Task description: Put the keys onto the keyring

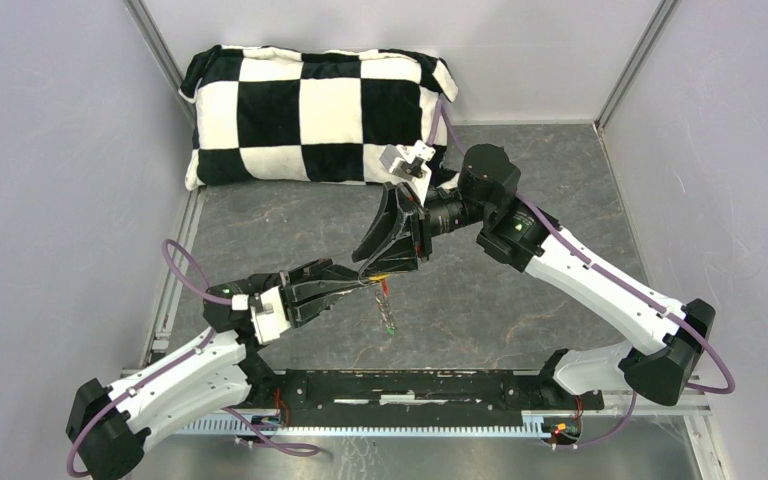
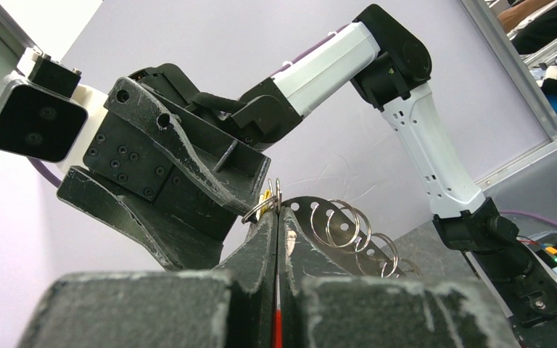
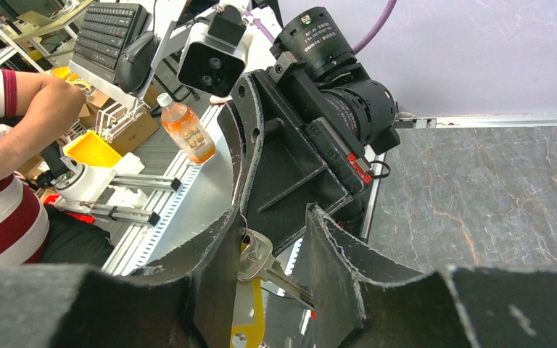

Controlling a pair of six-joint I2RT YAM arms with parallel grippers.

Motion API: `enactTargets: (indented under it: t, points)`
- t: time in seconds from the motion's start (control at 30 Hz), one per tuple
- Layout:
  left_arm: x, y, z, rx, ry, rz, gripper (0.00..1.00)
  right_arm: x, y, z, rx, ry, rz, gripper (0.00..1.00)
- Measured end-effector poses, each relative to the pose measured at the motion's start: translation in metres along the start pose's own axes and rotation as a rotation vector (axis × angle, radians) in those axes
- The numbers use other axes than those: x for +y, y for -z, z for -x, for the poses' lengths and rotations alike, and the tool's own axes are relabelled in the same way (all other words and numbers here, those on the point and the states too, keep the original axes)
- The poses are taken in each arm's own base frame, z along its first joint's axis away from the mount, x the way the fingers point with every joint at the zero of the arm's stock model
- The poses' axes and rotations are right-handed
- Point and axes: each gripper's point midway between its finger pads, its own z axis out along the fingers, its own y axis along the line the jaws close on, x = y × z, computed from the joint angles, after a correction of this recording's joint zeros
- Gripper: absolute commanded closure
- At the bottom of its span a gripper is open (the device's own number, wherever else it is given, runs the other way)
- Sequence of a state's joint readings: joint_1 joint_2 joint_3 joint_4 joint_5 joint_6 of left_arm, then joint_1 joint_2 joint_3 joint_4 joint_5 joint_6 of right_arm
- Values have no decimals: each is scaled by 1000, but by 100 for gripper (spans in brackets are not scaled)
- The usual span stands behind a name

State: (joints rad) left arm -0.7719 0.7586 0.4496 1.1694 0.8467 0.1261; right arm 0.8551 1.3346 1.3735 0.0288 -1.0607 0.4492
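My left hand (image 2: 276,217) was pinched fully closed on the keyring (image 2: 342,226). A sliver of red showed between its fingers (image 2: 257,254), and a run of thin metal loops curled out just past the tips. My right hand (image 1: 382,268) met it tip to tip above the middle of the table (image 1: 520,300). Its fingers (image 3: 214,279) stood a narrow gap apart. The yellow key (image 3: 249,304) sat in that gap, its silver metal part lying against one finger. I could not tell whether that hand truly gripped it.

From above, the chain hung down from where my two hands met, clear of the table. The green key (image 1: 392,326) dangled at its lower end.

A black-and-white checkered pillow (image 1: 310,110) lay along the far wall, well apart from both hands. From my left wrist, the bulk of the right hand blocked part of the view beyond the loops. From my right wrist, the left hand's body and its camera filled the space past the key. An orange bottle (image 3: 188,134) stood off beyond the table's edge.
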Motion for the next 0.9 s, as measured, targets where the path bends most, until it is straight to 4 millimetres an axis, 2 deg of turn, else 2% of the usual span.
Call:
enactTargets:
  t: [0.4,0.9]
  points:
    - [2,1,3,-15,-52,10,98,-3,-3,1,-7,-80,20,56]
    - [1,1,4,-19,-53,7,98,-17,-3,8,-38,-136,-4,55]
